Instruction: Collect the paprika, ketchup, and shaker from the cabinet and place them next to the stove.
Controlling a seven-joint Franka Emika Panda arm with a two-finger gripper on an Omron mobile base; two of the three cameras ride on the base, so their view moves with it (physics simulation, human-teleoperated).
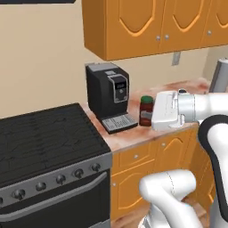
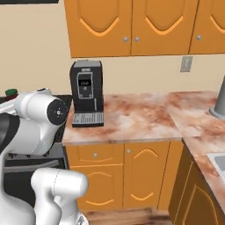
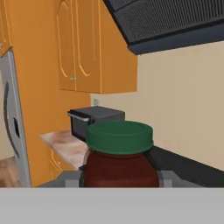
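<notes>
My gripper (image 1: 149, 116) is shut on the paprika (image 1: 145, 107), a squat dark-red jar with a green lid. It holds the jar upright in the air in front of the marble counter (image 1: 133, 136), right of the coffee machine. In the hand view the paprika (image 3: 120, 162) sits between my fingers, close to the camera. Its green lid (image 2: 10, 92) peeks out at the left edge of the right base view. The stove (image 1: 44, 138), a black range with knobs and a silver handle, stands left of the counter. The ketchup and the shaker are out of view.
A black coffee machine (image 1: 107, 95) stands on the counter between the stove and the jar. Orange groove-door wall cabinets (image 1: 147, 24) hang above. The hand view looks past a range hood (image 3: 175, 22) to a microwave (image 3: 94, 118) and a steel fridge (image 3: 11, 122).
</notes>
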